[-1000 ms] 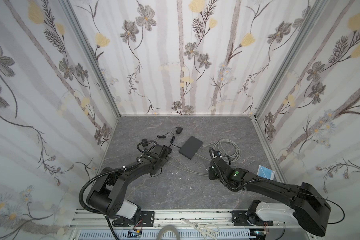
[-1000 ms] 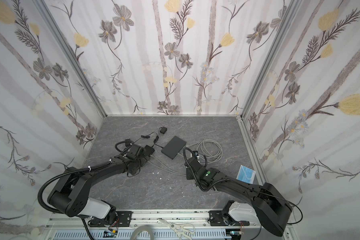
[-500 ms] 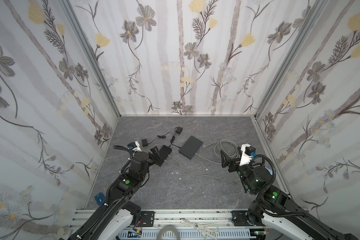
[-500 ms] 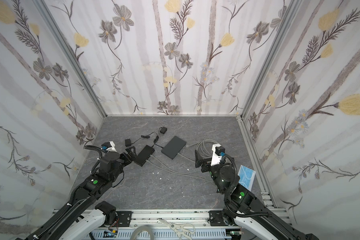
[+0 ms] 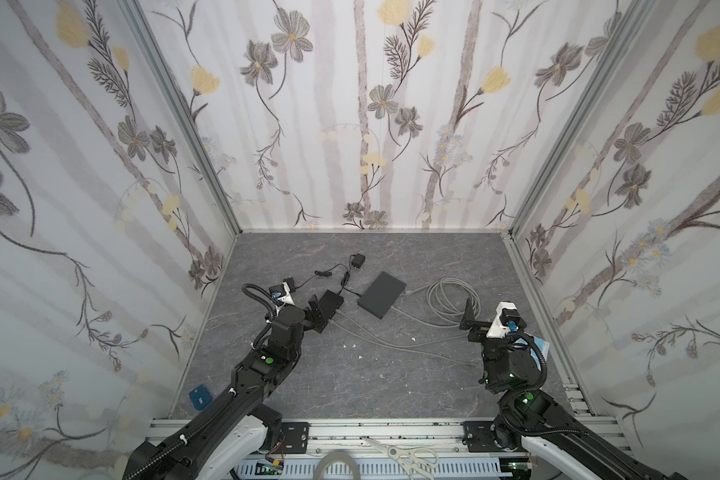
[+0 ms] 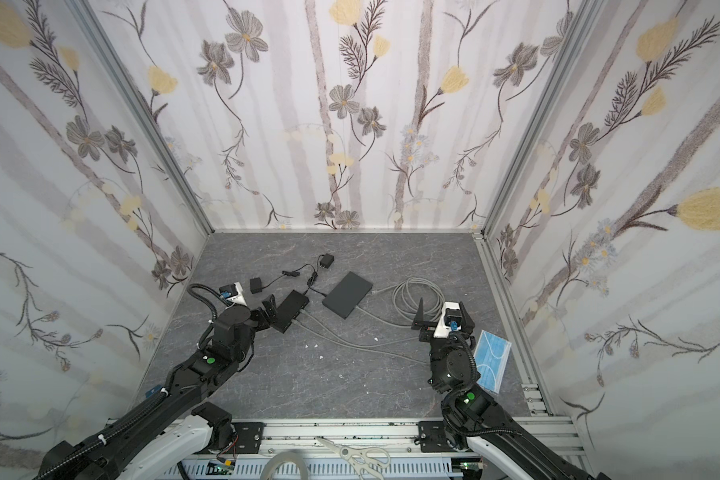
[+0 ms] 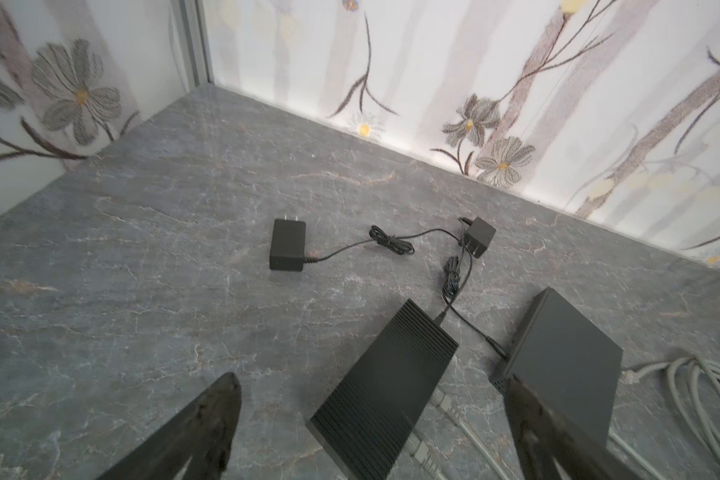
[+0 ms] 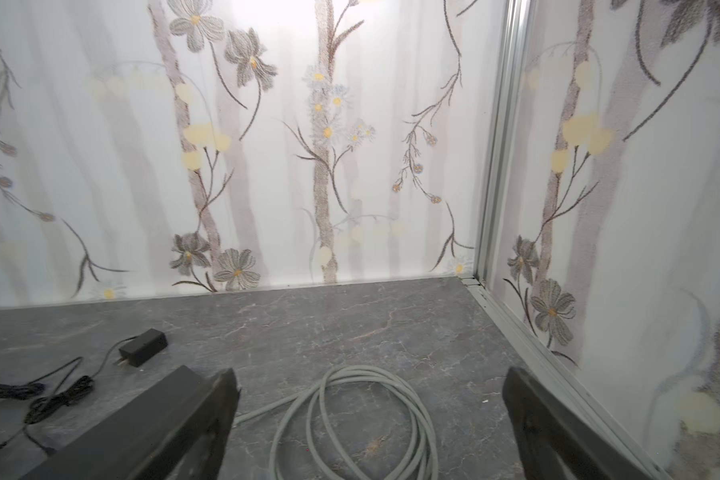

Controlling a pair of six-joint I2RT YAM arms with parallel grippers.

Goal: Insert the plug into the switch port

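The ribbed black switch (image 5: 330,305) (image 7: 387,386) lies left of the middle of the floor. Two grey plugs (image 7: 443,403) sit in ports on its side, and their grey cables trail off to the right. My left gripper (image 5: 317,312) (image 7: 373,395) hangs open just in front of the switch's near end, holding nothing. My right gripper (image 6: 441,305) (image 8: 371,395) is open and empty, up above the grey cable coil (image 8: 350,415) at the right. One grey cable ends on the floor by the right arm (image 5: 470,365); I cannot tell what tip it has.
A flat dark box (image 5: 381,294) lies between the switch and the cable coil (image 5: 449,297). Two black power adapters (image 5: 357,261) (image 5: 288,283) with thin cords lie behind. A blue face mask (image 6: 491,365) lies by the right wall. Scissors (image 5: 404,455) rest on the front rail.
Both arms have risen and drawn back from low over the middle. The right gripper has left the cable near the flat box, moved right and opened. The left gripper stays by the switch.
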